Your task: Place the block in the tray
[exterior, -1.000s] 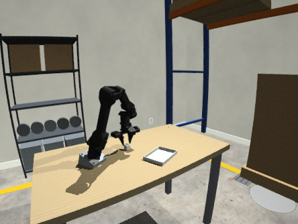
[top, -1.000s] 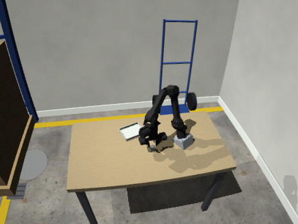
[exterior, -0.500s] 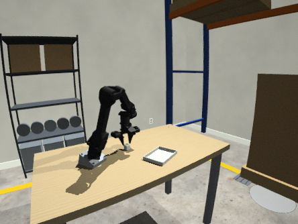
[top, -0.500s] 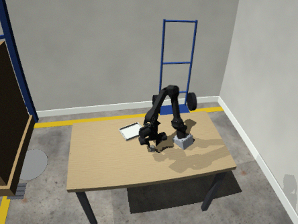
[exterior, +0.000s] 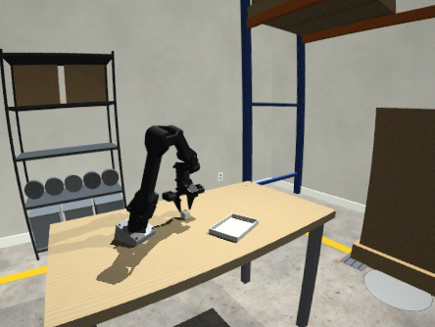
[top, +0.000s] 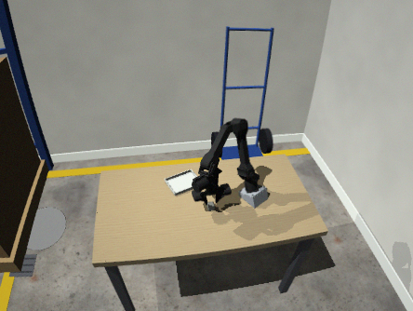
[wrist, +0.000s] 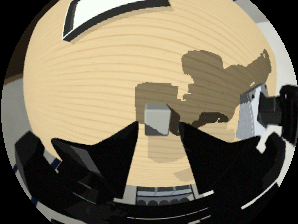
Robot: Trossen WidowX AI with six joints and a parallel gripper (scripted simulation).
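A small grey block (top: 213, 207) (exterior: 185, 214) (wrist: 157, 120) rests on the wooden table, in the arm's shadow. My gripper (top: 211, 202) (exterior: 184, 207) (wrist: 159, 125) points down right over it. Its fingers are half open and stand on either side of the block; in the wrist view the block lies between the two fingertips. The fingers do not press on it. The white tray (top: 181, 182) (exterior: 234, 227), shallow with a dark rim, lies flat on the table a short way beyond the block. It holds nothing.
The arm's grey base (top: 253, 196) (exterior: 132, 234) is bolted to the table on the side of the block away from the tray. A blue hand truck (top: 246, 88) stands behind the table. Shelving (exterior: 64, 147) stands by the wall.
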